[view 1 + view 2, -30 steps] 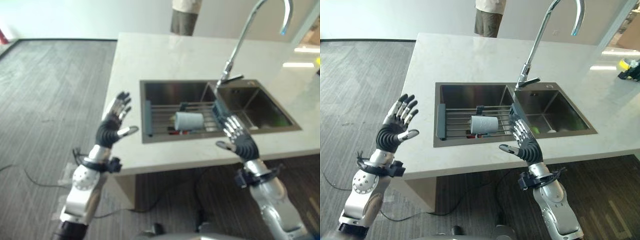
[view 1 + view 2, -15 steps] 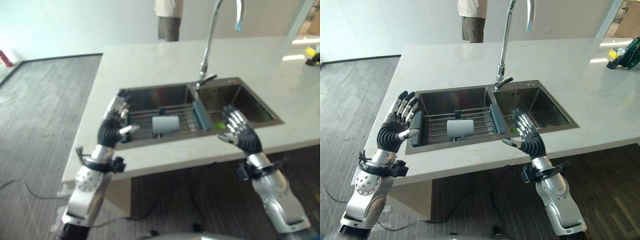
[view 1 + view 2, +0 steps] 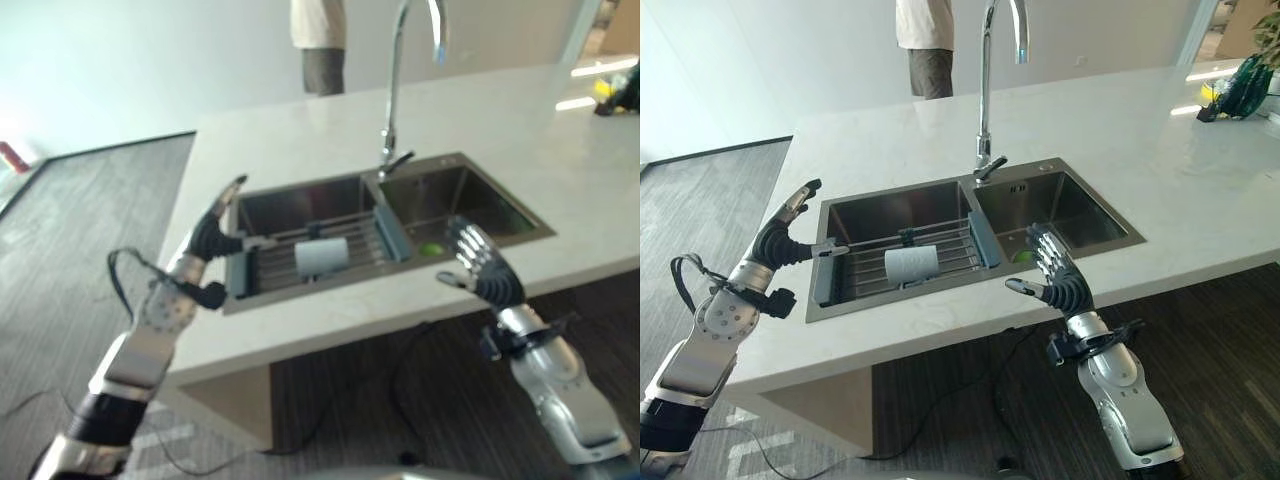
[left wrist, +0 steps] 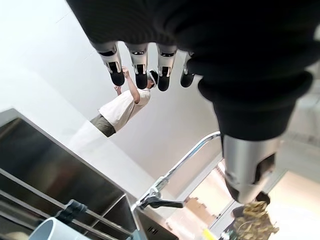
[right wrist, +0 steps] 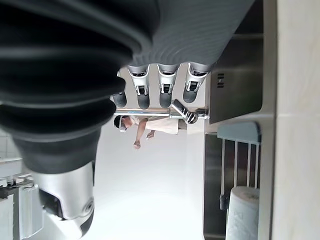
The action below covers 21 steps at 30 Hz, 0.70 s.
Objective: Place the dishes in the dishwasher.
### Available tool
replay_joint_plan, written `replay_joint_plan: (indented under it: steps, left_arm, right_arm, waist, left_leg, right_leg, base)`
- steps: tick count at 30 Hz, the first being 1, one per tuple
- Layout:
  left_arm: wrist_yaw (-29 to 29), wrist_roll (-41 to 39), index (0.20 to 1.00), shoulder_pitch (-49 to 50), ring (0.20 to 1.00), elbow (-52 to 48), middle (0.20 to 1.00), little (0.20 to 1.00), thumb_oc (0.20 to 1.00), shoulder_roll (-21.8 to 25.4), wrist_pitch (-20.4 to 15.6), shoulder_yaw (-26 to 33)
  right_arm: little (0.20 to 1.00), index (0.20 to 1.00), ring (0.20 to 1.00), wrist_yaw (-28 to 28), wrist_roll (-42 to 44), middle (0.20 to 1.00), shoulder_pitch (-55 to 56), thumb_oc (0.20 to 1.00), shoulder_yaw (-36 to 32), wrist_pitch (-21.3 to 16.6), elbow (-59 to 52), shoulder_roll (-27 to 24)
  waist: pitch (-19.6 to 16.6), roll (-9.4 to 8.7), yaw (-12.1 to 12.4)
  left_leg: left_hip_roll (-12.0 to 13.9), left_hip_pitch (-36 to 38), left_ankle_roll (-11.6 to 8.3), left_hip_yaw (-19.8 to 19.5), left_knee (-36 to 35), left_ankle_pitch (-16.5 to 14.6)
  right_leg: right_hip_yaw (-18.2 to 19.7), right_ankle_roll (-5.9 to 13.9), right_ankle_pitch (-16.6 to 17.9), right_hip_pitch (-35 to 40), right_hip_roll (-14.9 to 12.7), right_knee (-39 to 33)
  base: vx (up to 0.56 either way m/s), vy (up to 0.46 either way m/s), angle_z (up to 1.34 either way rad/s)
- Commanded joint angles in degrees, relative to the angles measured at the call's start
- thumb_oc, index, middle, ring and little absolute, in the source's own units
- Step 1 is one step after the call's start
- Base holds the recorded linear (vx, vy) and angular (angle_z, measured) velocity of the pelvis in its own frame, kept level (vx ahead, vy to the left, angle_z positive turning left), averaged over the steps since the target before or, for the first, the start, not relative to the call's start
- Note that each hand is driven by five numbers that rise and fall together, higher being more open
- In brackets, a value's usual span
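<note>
Nearest the robot, at about 4 o'clock in the right eye view, the right hand (image 3: 1058, 283) hovers off the table (image 3: 940, 325) front edge, fingers spread and straight, holding nothing. At 9 o'clock the left hand (image 3: 783, 238) is raised over the table's left side, just beside the sink (image 3: 1080, 245) rim, fingers straight, thumb pointing toward the rack; also empty. Past both hands, near centre, the left basin has a wire rack (image 3: 950, 252) w/ a pale cup (image 3: 911, 264) lying on its side on it, mouth toward the left hand, apart from both hands. Small green item (image 3: 1025, 256) in the right basin, can't tell what it is. Tall faucet (image 3: 986, 100) at 12 o'clock between basins; a person (image 3: 923, 40) stands beyond the table's far edge. Step looks like approach, pre-grasp: no dish picked up yet, dishwasher not spotted. Next move prob calls for one hand reaching down into the left basin and curling round the cup's side w/o snagging rack bars.
</note>
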Motion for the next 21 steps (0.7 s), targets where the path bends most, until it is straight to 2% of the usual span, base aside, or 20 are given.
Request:
replay_joint_plan:
  steps: [1, 3, 4, 10, 15, 21]
  left_arm:
    - [-2.78, 0.60, 1.000, -6.84, 1.000, 4.15, 1.000, 1.000, 1.000, 3.69, 1.84, -1.28]
    - [-4.39, 0.70, 1.000, -11.32, 1.000, 9.23, 1.000, 1.000, 1.000, 6.84, 2.87, -3.82]
    - [-6.38, -0.81, 1.000, -13.52, 1.000, 11.80, 1.000, 1.000, 1.000, 7.86, 4.60, -4.63]
    - [-14.77, 4.38, 1.000, -21.94, 1.000, 23.19, 1.000, 1.000, 1.000, 10.16, 7.09, -11.76]
    - [-21.46, 8.46, 1.000, -27.82, 1.000, 34.91, 1.000, 1.000, 1.000, 9.42, 8.28, -17.93]
    - [-25.61, 13.36, 1.000, -29.45, 1.000, 41.84, 1.000, 1.000, 1.000, 5.63, 9.34, -19.70]
  right_arm:
    - [1.000, 1.000, 1.000, 1.01, 1.90, 1.000, -6.68, 1.000, -1.91, -1.48, -1.18, -1.65]
    - [1.000, 1.000, 1.000, 2.08, 1.83, 1.000, -7.14, 1.000, -1.82, -0.96, -0.99, -2.09]
    - [1.000, 1.000, 1.000, 2.82, 2.00, 1.000, -7.05, 1.000, -2.00, -0.46, -0.95, -2.46]
    - [1.000, 1.000, 1.000, 5.95, 2.82, 1.000, -7.34, 1.000, -2.96, 0.67, -0.26, -4.75]
    - [1.000, 1.000, 1.000, 8.63, 3.11, 1.000, -8.11, 1.000, -2.88, 1.11, 0.38, -6.39]
    - [1.000, 1.000, 1.000, 10.85, 2.25, 1.000, -7.59, 1.000, -3.39, 1.15, 0.74, -6.25]
  waist:
    - [0.28, 0.25, -1.18]
    - [0.04, 0.87, -2.34]
    - [-0.18, 1.15, -3.01]
    - [-0.49, 2.04, -5.79]
    - [-0.80, 2.58, -7.95]
    - [-0.93, 2.71, -9.77]
  left_leg:
    - [0.85, 1.47, -1.95, -1.24, 0.44, -3.95]
    - [0.60, 1.83, -1.78, -0.27, 0.44, -4.19]
    - [0.46, 1.98, -1.65, 0.25, 0.44, -4.31]
    - [0.22, 2.68, -1.28, 2.40, 0.44, -4.57]
    - [0.10, 3.39, -0.94, 4.24, 0.44, -4.90]
    - [-0.02, 3.96, -0.46, 5.85, 0.44, -5.24]
  right_leg:
    - [0.08, 3.33, -4.92, 1.38, -1.48, 0.50]
    - [0.63, 3.46, -4.90, 1.40, -1.43, 0.50]
    - [0.95, 3.50, -4.94, 1.36, -1.41, 0.50]
    - [2.56, 3.58, -4.96, 1.30, -1.01, 0.50]
    - [4.04, 3.85, -4.95, 1.16, -0.64, 0.50]
    - [5.29, 4.06, -4.94, 0.99, -0.22, 0.50]
  base:
    - [0.02, 0.105, -0.16]
    - [0.03, 0.108, -0.20]
    - [0.03, 0.090, -0.17]
    - [0.03, 0.075, -0.17]
    - [0.04, 0.050, -0.19]
    - [0.04, 0.011, -0.18]
